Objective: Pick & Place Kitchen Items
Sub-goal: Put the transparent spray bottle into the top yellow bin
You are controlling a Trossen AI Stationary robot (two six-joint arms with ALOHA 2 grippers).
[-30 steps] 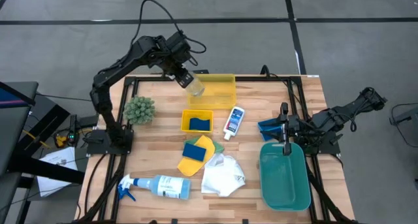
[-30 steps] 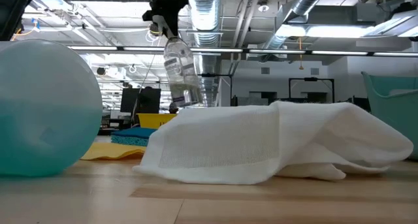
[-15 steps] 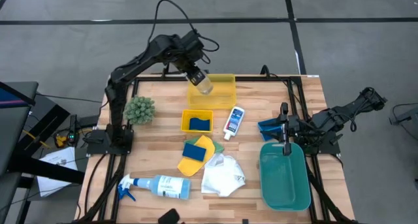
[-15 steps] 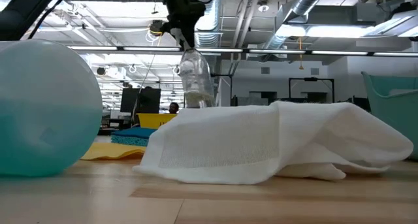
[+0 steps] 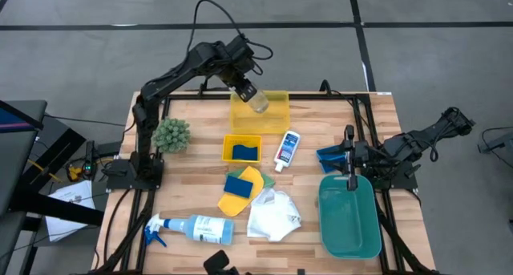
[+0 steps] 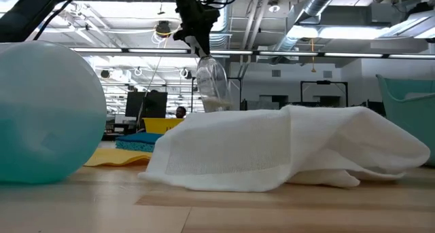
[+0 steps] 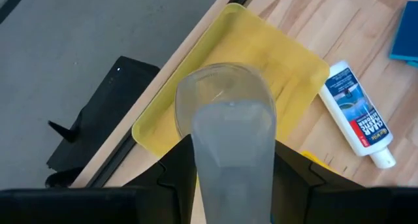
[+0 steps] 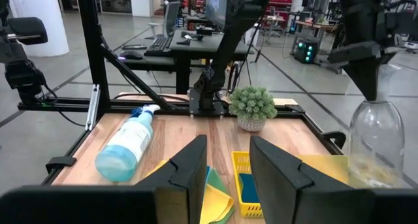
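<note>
My left gripper is shut on a clear bottle and holds it above the large yellow tray at the table's far edge. The low view shows the bottle hanging below the fingers. My right gripper waits open at the table's right side, pointing level, with nothing between its fingers. On the table lie a white blue-labelled bottle, a blue sponge on a yellow cloth, a white cloth and a blue-white spray bottle. My left gripper pinches the clear bottle between its two fingers at the narrow upper end. The fingers stand on two opposite sides of it and slant down from the far left. The bottle hangs tilted, base down, clear of the yellow tray.
A small yellow tray holds another blue sponge. A green bushy plant stands at the left. A teal bin sits at the near right, below my right gripper. A blue thing shows beside that gripper.
My left gripper has carried the clear bottle toward the table's right edge and a little down, from the large yellow tray's left end to above the tray's middle. The bottle stays hanging tilted below the fingers.
</note>
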